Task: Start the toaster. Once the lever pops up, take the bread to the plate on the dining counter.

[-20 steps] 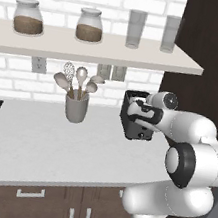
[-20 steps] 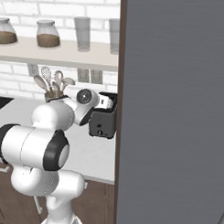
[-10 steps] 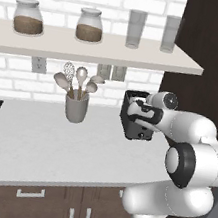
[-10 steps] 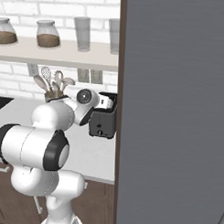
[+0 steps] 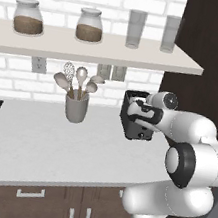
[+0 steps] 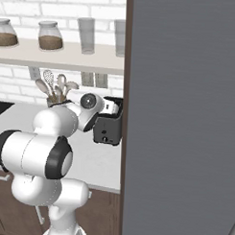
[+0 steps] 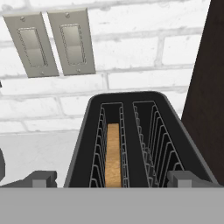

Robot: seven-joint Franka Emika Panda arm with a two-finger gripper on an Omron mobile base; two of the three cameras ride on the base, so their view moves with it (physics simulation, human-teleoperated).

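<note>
Glossy white arm at lower right of the left base view, built of rounded, bulbous segments with smooth shells. Dark charcoal bands at the joints; a round white cap with a black ring on the big elbow joint. Same white, ball-like links at lower left of the right base view, again ringed in black. Small round wrist end cap, dark centre inside a pale rim, near frame middle. Two small dark grey, squarish finger tips along the bottom of the hand view.
</note>
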